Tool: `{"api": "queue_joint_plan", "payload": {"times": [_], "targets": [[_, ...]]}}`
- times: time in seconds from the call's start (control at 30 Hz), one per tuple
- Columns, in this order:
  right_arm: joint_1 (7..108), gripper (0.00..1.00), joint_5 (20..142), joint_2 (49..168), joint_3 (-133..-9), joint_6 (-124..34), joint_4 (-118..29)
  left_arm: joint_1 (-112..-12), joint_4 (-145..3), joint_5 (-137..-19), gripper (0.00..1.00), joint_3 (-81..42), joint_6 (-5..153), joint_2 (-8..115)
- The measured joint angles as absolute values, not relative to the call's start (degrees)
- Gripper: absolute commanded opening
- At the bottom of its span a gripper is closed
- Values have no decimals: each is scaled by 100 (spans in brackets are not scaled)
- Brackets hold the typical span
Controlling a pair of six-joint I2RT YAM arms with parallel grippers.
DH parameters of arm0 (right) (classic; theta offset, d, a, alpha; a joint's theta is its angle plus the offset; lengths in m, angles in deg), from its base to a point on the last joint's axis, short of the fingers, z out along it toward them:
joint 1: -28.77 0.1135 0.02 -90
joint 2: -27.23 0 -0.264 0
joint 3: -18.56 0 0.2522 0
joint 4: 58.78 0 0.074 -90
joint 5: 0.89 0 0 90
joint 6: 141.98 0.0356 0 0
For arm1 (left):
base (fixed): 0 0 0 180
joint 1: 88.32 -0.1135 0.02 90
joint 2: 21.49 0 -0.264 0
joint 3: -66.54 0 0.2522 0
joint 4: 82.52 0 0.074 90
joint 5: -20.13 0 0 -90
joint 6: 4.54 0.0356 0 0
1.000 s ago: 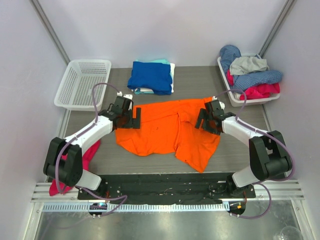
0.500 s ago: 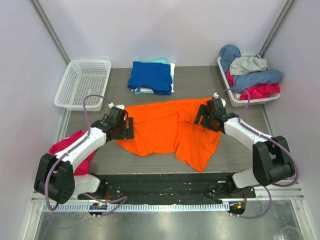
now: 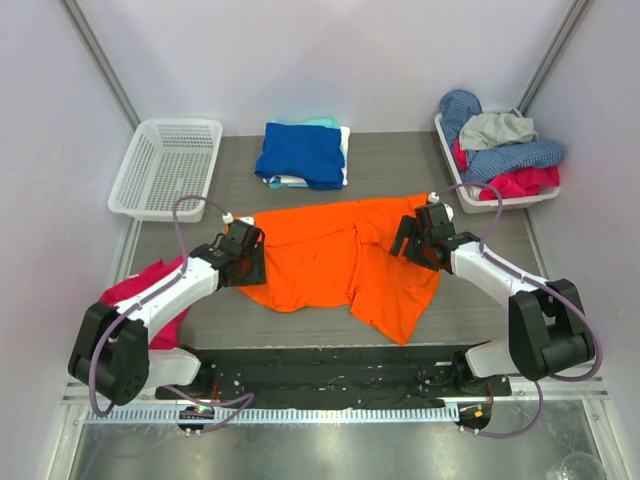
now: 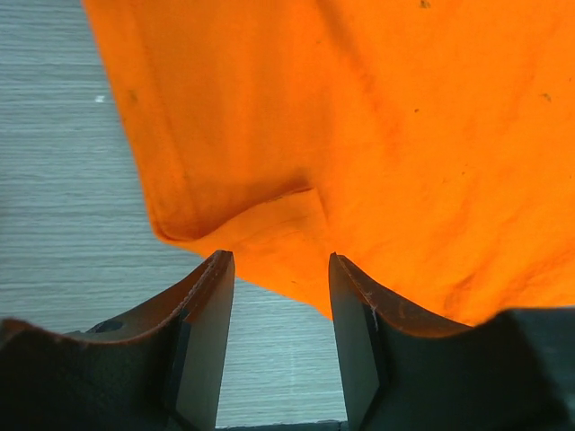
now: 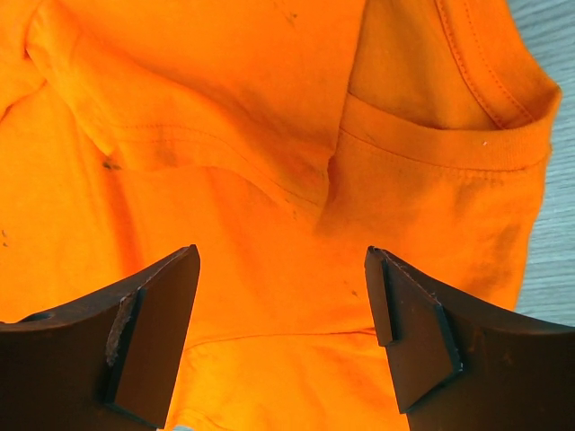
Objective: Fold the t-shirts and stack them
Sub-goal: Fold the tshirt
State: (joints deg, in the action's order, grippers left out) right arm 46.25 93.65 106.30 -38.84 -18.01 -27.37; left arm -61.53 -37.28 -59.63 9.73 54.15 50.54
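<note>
The bright orange t-shirt (image 3: 335,262) lies rumpled and partly spread in the middle of the table; it also fills the left wrist view (image 4: 377,135) and the right wrist view (image 5: 269,224). My left gripper (image 3: 248,258) is open and empty at the shirt's left edge (image 4: 274,269), its jaws astride the hem. My right gripper (image 3: 412,238) is open wide and empty over the shirt near its collar (image 5: 449,135). A folded stack with a royal blue t-shirt (image 3: 300,152) on top of pale teal and white ones sits at the back centre.
A white mesh basket (image 3: 165,165) stands at the back left. A white tray (image 3: 470,190) heaped with blue, grey and pink clothes is at the back right. A pink garment (image 3: 150,300) hangs at the table's left edge under my left arm.
My left gripper has drawn back from the shirt's upper left corner toward its left hem. My right gripper has shifted slightly and stays over the shirt's right part.
</note>
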Motion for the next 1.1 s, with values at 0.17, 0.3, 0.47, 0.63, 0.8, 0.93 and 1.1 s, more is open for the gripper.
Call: {"api": "queue_joint_plan", "payload": {"times": [0.17,0.3,0.47,0.63,0.8,0.93,1.1], "targets": [[4625,83,9365,10606,-3847,-1801,-2719,-5933,-3854,-5963,50,971,5280,5460],[4625,83,9367,10514,-3836,-1803,-2700,-5865,-3924,-5952,49,971,5245,5664],[4625,83,9367,10481,-3836,-1820,-2698,-5843,-3944,-5887,47,890,5240,5788],[4625,83,9367,10481,-3836,-1842,-2680,-5843,-3983,-5758,46,706,5243,5898],[4622,83,9367,10481,-3836,-1873,-2656,-5843,-4040,-5716,41,593,5243,6138],[4622,83,9367,10481,-3836,-1892,-2652,-5843,-4066,-5694,40,586,5243,6243],[4622,83,9367,10481,-3836,-1910,-2652,-5836,-4071,-5638,39,586,5243,6263]]}}
